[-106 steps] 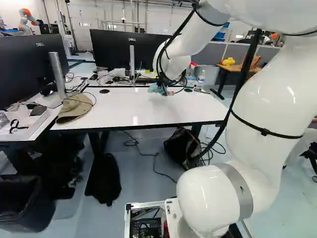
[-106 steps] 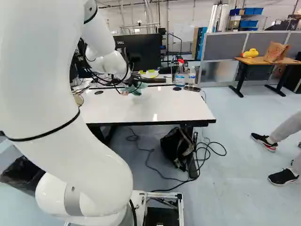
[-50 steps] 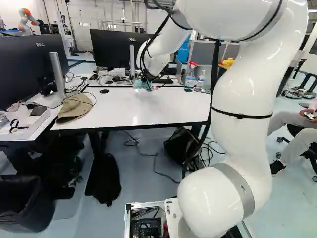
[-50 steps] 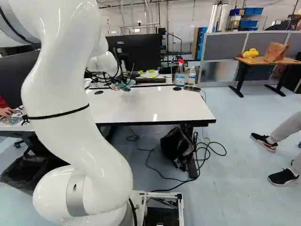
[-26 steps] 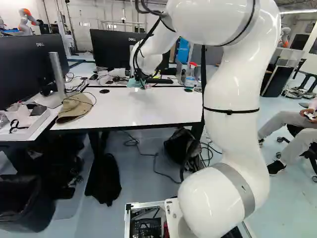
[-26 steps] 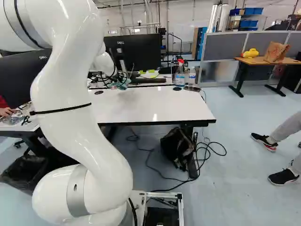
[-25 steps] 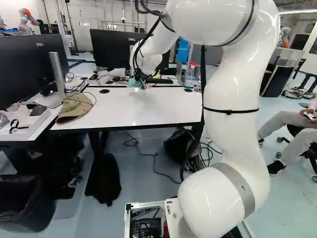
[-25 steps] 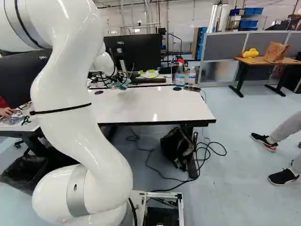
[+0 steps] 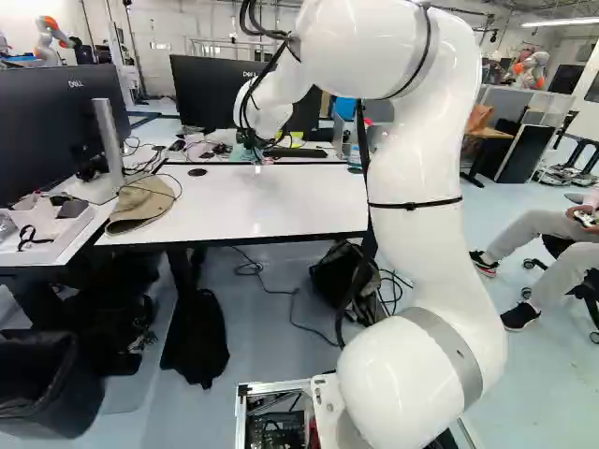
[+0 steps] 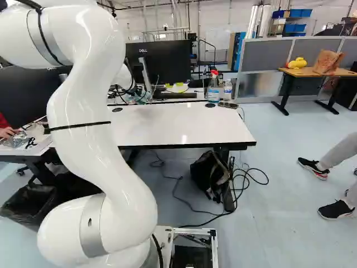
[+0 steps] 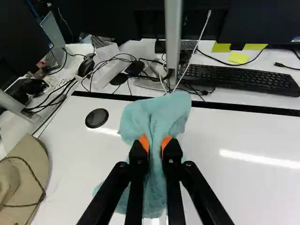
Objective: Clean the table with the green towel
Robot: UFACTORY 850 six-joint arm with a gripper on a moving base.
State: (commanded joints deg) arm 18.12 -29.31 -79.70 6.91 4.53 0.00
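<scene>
White table ahead of the base. Gripper at its far side, fingers slightly apart, clamped on green towel from both sides. Towel's bunched, spilling ahead and underneath, near round black cap.

Counter: white, black edge. Towel above the counter: pale blue-green. Gripper above the counter: black; pads: orange. Hat on the counter: tan, dark cord. Beyond the counter: keyboard, black; sticky notes, yellow. Bag beneath the counter: black.
</scene>
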